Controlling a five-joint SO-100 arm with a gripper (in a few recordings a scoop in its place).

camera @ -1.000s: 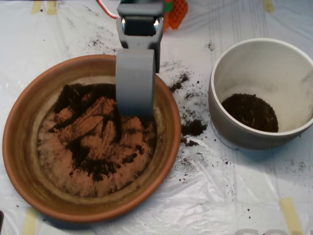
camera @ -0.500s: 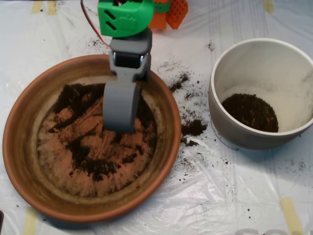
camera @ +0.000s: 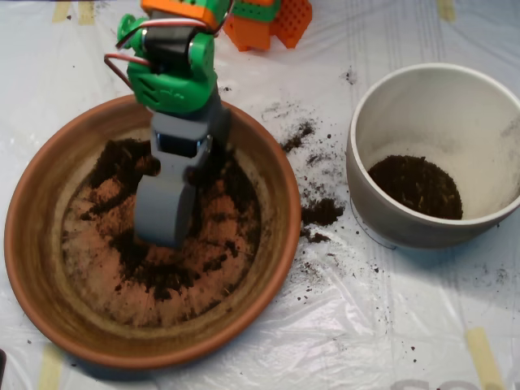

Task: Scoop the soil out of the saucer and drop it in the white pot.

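On the left side of the bench (camera: 244, 357), which is wearing a wrinkled clear plastic sheet, the saucer (camera: 49, 268) is sitting flat, its round mouth facing straight up. Soil (camera: 158, 276) is lying inside it in thin dark streaks and clumps, thickest along the upper left of the floor and in a patch toward the lower middle, with bare orange clay showing through between. Over the saucer's middle the grey scoop (camera: 162, 213) is hanging from a green and orange arm (camera: 172, 69); its long axis is running from the upper rim down toward the lower left, tip pointing into the dish and sitting on or just above the soil. Whether the jaws are parted or pressed together cannot be told from above, nor whether any soil is inside them. Between the two vessels, loose crumbs (camera: 321, 213) are lying scattered on the plastic. At the right, well apart from the saucer, the white pot (camera: 382, 122) is standing upright with a dark mound of soil on its floor.
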